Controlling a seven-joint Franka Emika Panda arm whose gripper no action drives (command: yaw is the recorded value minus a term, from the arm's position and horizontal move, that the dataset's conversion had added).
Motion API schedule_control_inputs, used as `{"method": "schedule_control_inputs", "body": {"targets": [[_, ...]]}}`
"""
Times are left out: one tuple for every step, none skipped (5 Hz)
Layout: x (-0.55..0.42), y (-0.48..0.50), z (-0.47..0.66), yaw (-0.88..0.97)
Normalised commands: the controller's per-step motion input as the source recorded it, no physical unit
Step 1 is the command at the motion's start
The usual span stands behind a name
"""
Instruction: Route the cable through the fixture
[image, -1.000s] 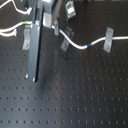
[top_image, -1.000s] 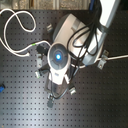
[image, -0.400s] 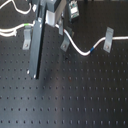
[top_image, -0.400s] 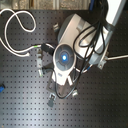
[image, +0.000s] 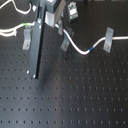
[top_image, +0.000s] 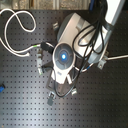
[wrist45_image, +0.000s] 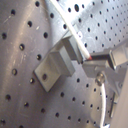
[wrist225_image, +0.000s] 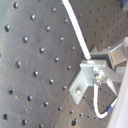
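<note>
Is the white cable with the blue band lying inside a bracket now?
Not in the one at the gripper. In the first wrist view the gripper holds the cable beside the metal bracket, not in its slot.

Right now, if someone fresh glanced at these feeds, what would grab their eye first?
Probably the arm's glowing blue light, dead centre in the second exterior view above the black perforated board. Next, the white cable with its blue band, running in the first exterior view between two grey bracket fixtures. In the first wrist view the gripper pinches that cable beside a grey bracket.
</note>
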Motion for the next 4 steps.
{"method": "schedule_control_inputs", "body": {"targets": [[-0.119,-0.081,-0.39,0.00],[0.000,-0.002,-0.32,0.07],[0.048,-0.021,-0.12,0.03],[0.314,-0.240,-0.09,0.00]]}}
